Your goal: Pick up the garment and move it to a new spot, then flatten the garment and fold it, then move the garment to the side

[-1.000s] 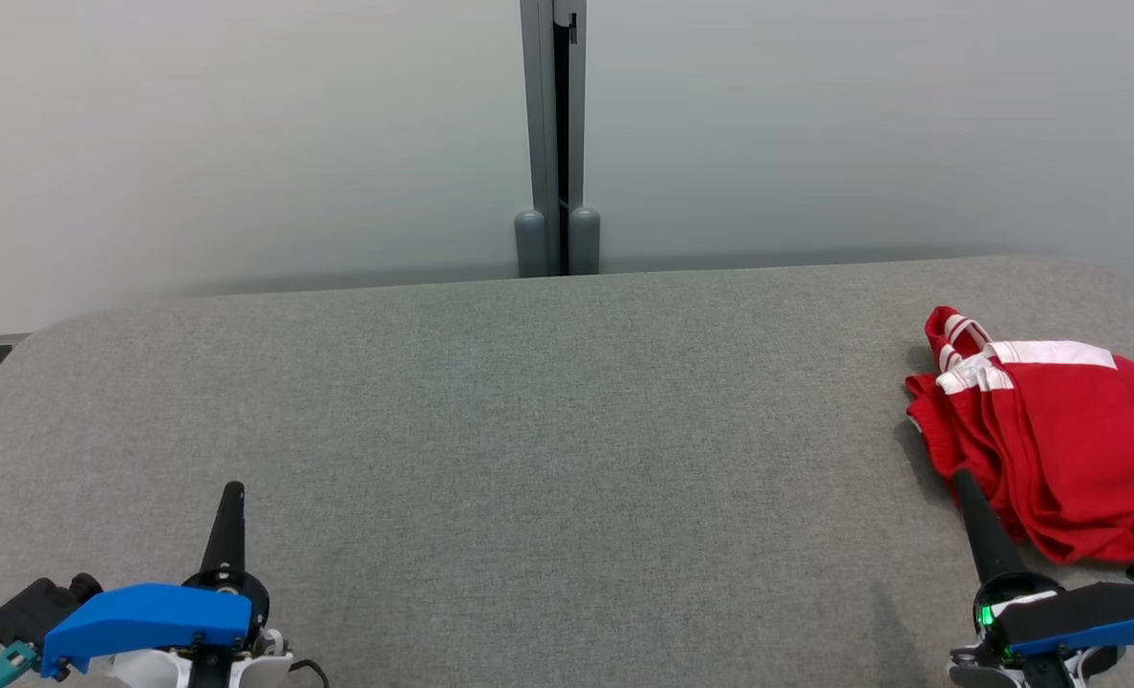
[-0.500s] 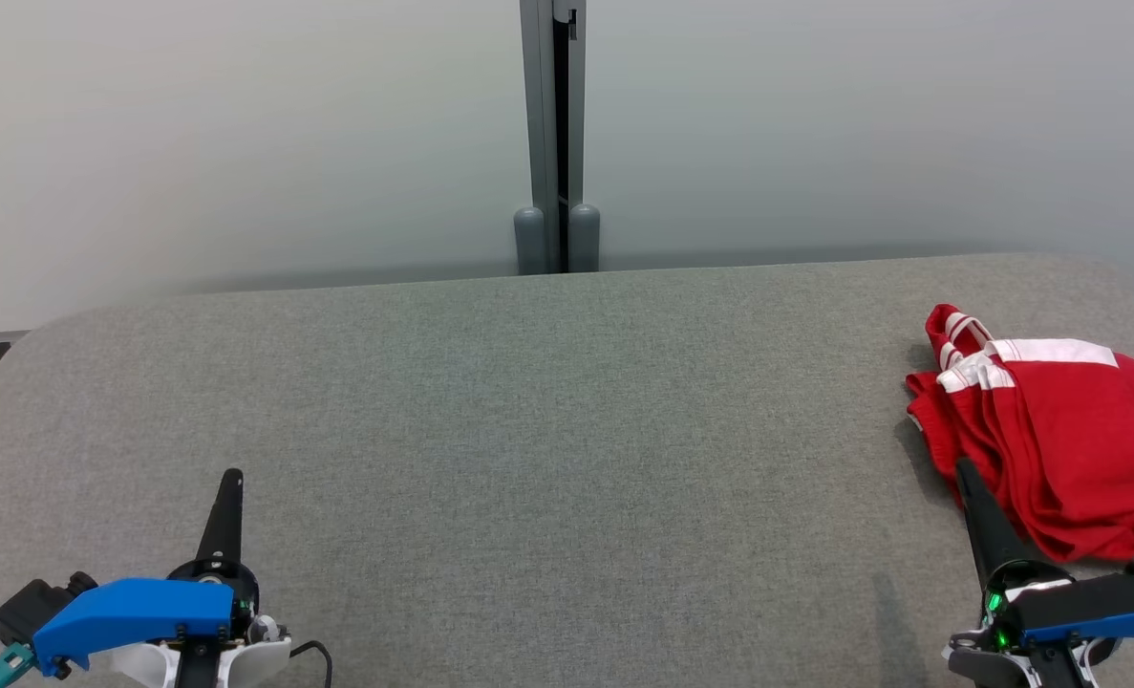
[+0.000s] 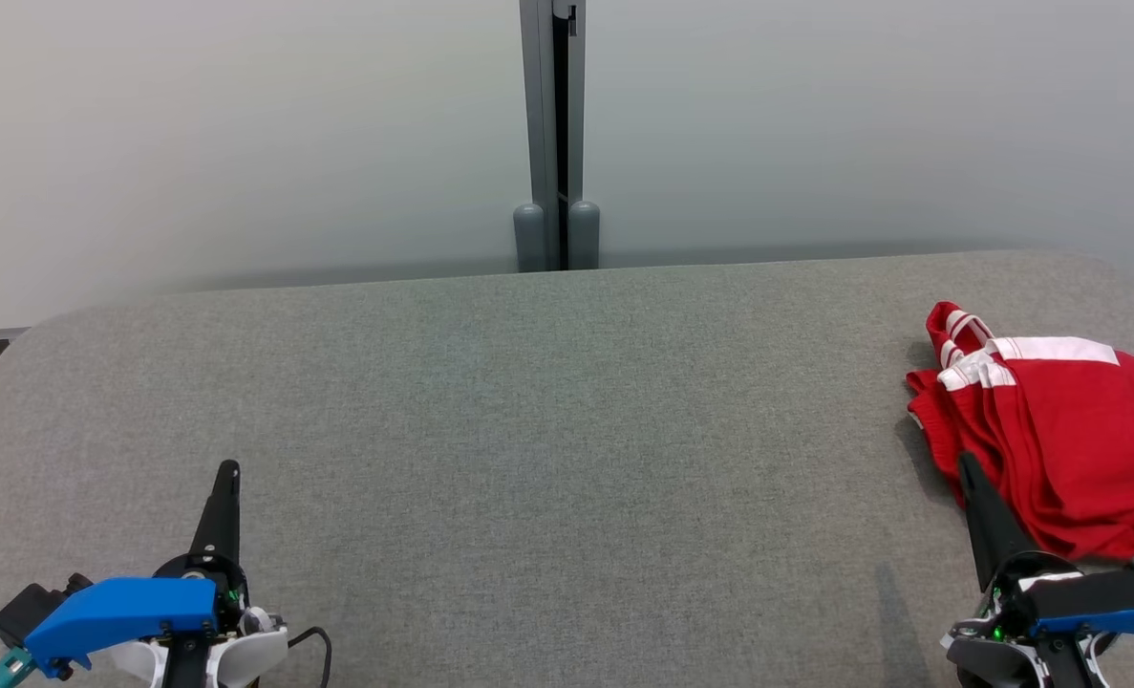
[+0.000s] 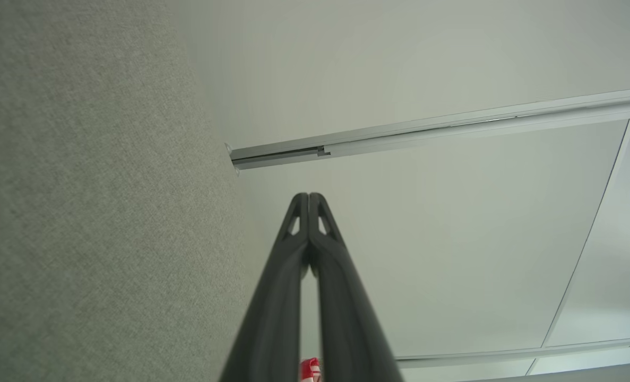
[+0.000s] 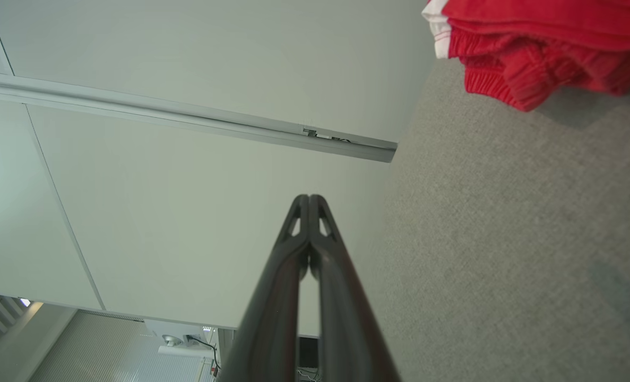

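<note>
Head view: high, facing down over table (image 3: 567, 430) toward wall (image 3: 242, 143). 2 wrist views: low, sideways; all share garment (image 3: 1073, 440).

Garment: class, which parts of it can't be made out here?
- Head view: garment runs off the right edge; right gripper covers part of its near edge.
- Right wrist view: cut off by top and right edges.
- Left wrist view: a red scrap between the left gripper fingers; rest hidden behind them.
- Folded in layers, so its type is unclear.

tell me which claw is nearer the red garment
Right. The right claw is just beside the near edge of the red garment; the left claw is far off across the grey surface.
</note>
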You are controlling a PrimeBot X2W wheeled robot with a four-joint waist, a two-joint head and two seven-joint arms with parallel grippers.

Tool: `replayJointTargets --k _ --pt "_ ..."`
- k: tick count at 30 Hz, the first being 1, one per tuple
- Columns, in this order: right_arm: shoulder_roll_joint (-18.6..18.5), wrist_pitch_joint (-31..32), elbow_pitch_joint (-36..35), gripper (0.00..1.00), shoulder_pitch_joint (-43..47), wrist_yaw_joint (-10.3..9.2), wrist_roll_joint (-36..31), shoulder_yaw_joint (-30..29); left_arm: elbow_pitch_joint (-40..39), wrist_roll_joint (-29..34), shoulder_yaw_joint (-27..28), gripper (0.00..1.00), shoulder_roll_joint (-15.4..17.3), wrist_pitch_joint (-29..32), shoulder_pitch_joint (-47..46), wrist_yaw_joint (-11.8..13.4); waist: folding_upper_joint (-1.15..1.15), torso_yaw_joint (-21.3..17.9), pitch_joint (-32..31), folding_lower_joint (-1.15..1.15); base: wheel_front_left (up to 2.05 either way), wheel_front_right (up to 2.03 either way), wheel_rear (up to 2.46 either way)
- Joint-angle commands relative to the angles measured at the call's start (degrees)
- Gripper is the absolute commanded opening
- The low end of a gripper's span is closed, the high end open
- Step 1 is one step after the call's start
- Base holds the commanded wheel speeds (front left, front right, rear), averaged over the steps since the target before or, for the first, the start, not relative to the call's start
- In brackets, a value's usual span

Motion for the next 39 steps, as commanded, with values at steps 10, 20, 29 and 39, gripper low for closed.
replayJointTargets --k 10,20,29,39 --pt "-0.26 0.34 0.96 0.00 -1.87 0.02 5.07 -0.28 -0.52 -3.72 1.78 0.00 -0.95 1.44 -1.30 -1.18 0.00 -0.02 0.19 0.00 0.00 0.00 0.00" --pt "-0.26 0.52 1.85 0.00 -2.35 0.02 9.10 -0.35 -0.59 -6.82 2.99 0.00 -1.84 2.38 -1.46 -1.86 0.00 -0.03 0.37 0.00 0.00 0.00 0.00" --pt "-0.26 0.52 2.12 0.00 -2.62 0.02 10.16 -0.38 -0.59 -7.71 3.39 0.00 -2.11 2.76 -1.45 -2.03 0.00 -0.04 0.44 0.00 0.00 0.00 0.00" --pt "-0.26 0.52 2.12 0.00 -2.61 0.02 10.16 -0.37 -0.59 -7.71 3.39 0.00 -2.11 2.76 -1.45 -2.03 0.00 -0.04 0.44 0.00 0.00 0.00 0.00"
